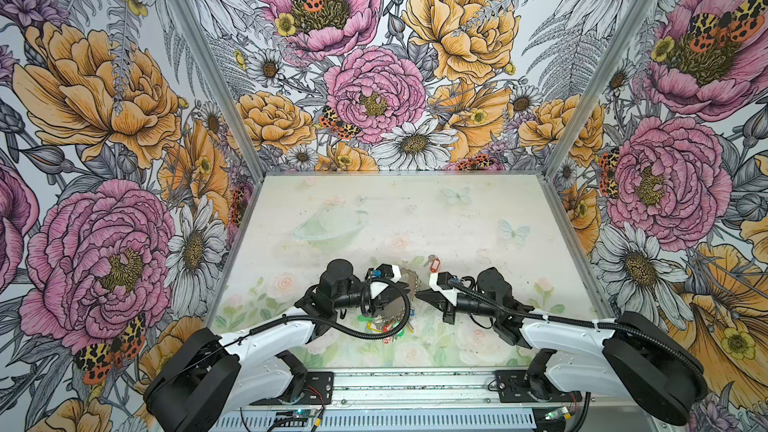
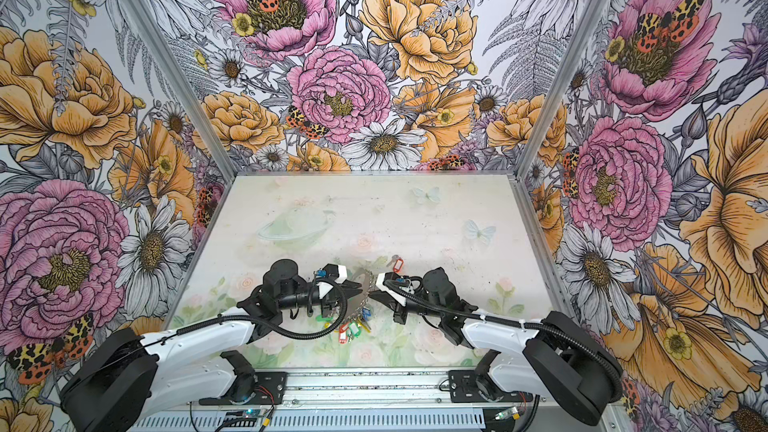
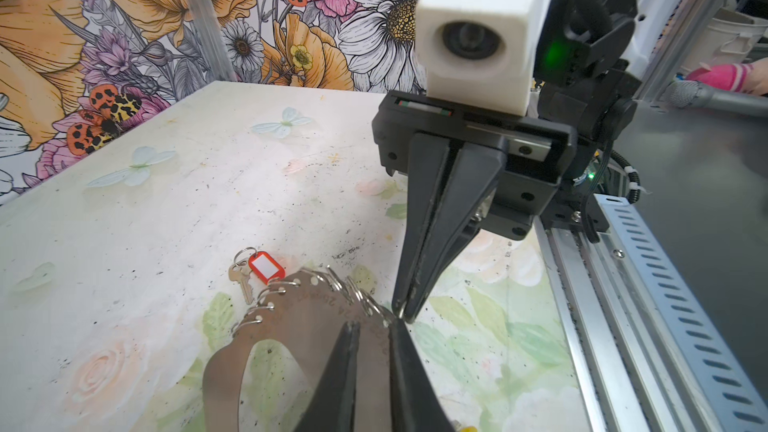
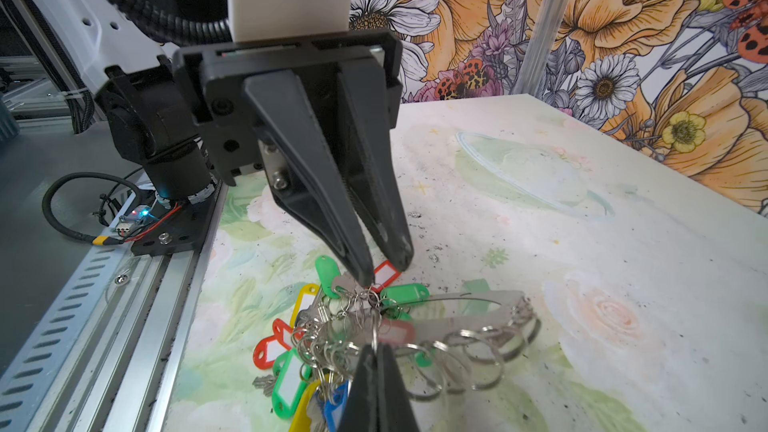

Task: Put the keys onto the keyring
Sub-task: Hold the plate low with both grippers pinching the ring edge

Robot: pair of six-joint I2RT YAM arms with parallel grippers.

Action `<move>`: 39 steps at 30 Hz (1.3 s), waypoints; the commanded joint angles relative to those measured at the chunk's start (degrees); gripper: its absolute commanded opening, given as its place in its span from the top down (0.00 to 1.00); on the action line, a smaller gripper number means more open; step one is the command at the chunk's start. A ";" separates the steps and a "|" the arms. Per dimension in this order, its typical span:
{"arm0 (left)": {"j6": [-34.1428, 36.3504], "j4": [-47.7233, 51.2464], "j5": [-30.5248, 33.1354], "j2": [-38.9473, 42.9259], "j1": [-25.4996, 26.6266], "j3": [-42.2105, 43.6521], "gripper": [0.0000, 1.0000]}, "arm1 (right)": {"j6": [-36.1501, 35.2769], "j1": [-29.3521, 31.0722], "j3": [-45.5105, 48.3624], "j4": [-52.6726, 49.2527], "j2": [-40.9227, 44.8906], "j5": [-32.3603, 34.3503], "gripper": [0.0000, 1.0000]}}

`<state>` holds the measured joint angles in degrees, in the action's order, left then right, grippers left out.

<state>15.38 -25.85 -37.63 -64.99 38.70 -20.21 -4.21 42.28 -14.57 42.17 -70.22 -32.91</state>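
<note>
None of the threading looks done: the keys (image 3: 259, 270), a small dark key on a red tag with a white window, lie loose on the desk (image 3: 166, 222). They are just beside the keyring (image 3: 291, 322), at the rim turned away from the arm bases, and neither hand touches them. At the keyring's opposite end a bunch of coloured tags (image 4: 291, 367) already hangs.

The right hand (image 3: 405, 311) is closed, its tips at the keyring's edge among the split rings (image 4: 478, 351); whether it pinches one I cannot tell. The left hand (image 3: 374, 323) stands astride the keyring's flat band with its jaws a little apart, and I cannot tell whether it clamps the metal. I judge this to be the steadying and ring-opening step; fetching the keys and feeding them on is all left to do.

Only the left wrist view shows the keys' own small ring and how close the tag lies to the keyring. Both wrist views show the empty split rings in a row, and the right one the tags spread out. Both top views show the arms meeting over the keyring, which they largely hide.
</note>
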 commanded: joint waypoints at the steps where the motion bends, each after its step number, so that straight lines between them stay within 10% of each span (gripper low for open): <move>1: -0.19 -1.49 -4.17 -0.62 -0.72 0.61 0.85 | 1.49 -0.45 0.35 9.02 -0.34 -0.87 1.00; 14: 1.41 -0.87 -5.77 -2.60 -0.85 0.26 0.82 | 2.98 -0.70 1.87 15.50 -2.76 -1.98 1.00; 30: 0.80 0.23 -5.35 -3.33 -0.65 -0.96 1.00 | 3.57 -0.50 1.47 17.42 -4.91 -2.53 1.00; 39: 3.70 5.57 3.25 0.90 0.33 -1.58 1.00 | -6.55 -0.62 -2.44 -12.72 8.81 1.72 0.79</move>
<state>16.73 -22.46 -38.30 -65.87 38.35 -20.36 -5.06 41.91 -13.69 43.18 -66.30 -33.32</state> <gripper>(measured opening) 0.049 0.198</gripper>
